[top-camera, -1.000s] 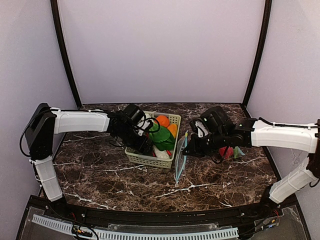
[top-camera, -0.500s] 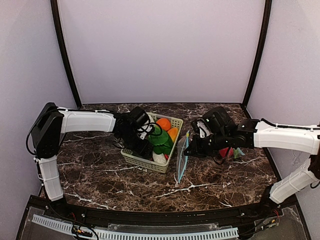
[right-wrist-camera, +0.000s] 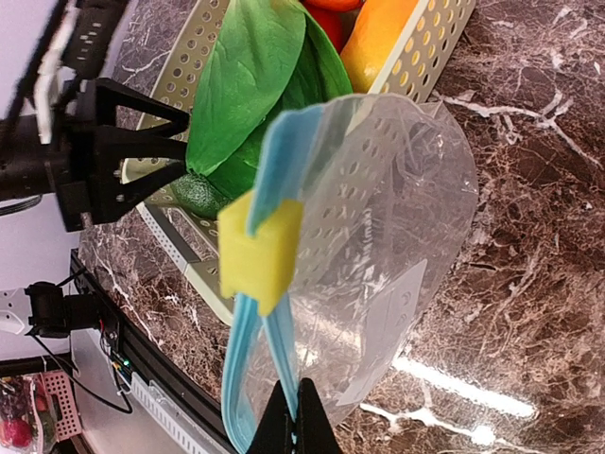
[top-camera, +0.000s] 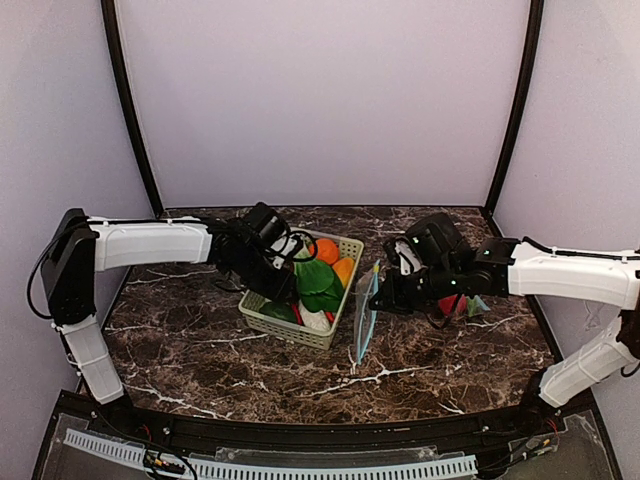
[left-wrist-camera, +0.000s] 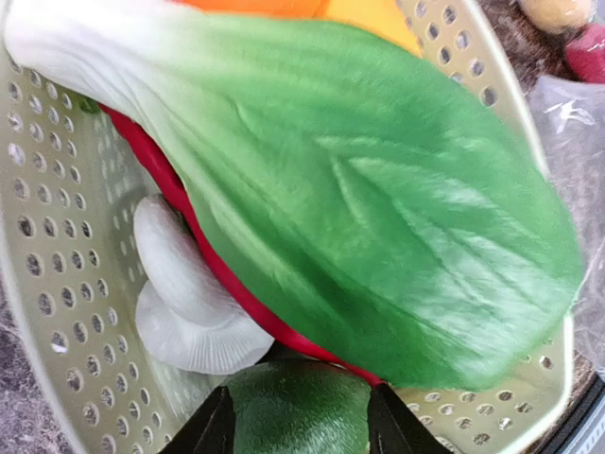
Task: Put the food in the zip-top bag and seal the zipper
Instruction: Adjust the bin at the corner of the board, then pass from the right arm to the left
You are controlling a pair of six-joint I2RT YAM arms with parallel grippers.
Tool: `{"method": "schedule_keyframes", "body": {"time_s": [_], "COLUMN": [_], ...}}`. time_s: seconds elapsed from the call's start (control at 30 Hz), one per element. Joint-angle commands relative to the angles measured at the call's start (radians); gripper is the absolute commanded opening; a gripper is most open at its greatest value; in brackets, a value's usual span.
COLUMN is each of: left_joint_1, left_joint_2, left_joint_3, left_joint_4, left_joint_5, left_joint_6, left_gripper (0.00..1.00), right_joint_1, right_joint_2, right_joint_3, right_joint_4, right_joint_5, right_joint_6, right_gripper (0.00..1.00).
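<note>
The pale green basket [top-camera: 262,318] holds the food: leafy greens [left-wrist-camera: 378,208], a red chilli [left-wrist-camera: 217,265], a white mushroom [left-wrist-camera: 180,303], an orange [top-camera: 326,247] and a dark green round piece [left-wrist-camera: 298,407]. My left gripper [left-wrist-camera: 301,430] is open above the basket, its fingers over that dark green piece. The clear zip-top bag [top-camera: 365,315] stands on edge just right of the basket. My right gripper [right-wrist-camera: 295,416] is shut on the bag's blue zipper strip, below the yellow slider [right-wrist-camera: 260,251]. The bag's mouth gapes towards the basket.
Behind the right arm a red piece [top-camera: 452,305] and a green piece [top-camera: 478,303] lie on the dark marble table [top-camera: 200,340]. Black frame posts and pale walls close in the back and sides.
My left gripper has risen up out of the basket. The basket has slid a little to the left. The right gripper and bag stay put.
</note>
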Motion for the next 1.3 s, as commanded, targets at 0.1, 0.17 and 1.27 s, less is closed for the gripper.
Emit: {"method": "schedule_keyframes", "body": {"time_s": [0.1, 0.17, 1.27], "left_joint_1": [-0.007, -0.032, -0.245], "left_joint_2": [-0.17, -0.184, -0.12], "left_joint_3": [-0.044, -0.053, -0.05], "left_joint_4": [0.07, 0.096, 0.29], "left_joint_5": [0.084, 0.128, -0.025], "left_joint_6": [-0.038, -0.041, -0.078], "left_gripper": [0.58, 0.68, 0.78], "right_joint_1": [0.008, 0.009, 0.056], "right_joint_2": [0.008, 0.019, 0.04], "right_joint_3": [0.018, 0.031, 0.121], "right_joint_4": [0.01, 0.01, -0.068], "right_joint_5": [0.01, -0.004, -0.178], "right_joint_6": [-0.026, -0.036, -0.212], "right_gripper": [0.0, 0.0, 0.0]}}
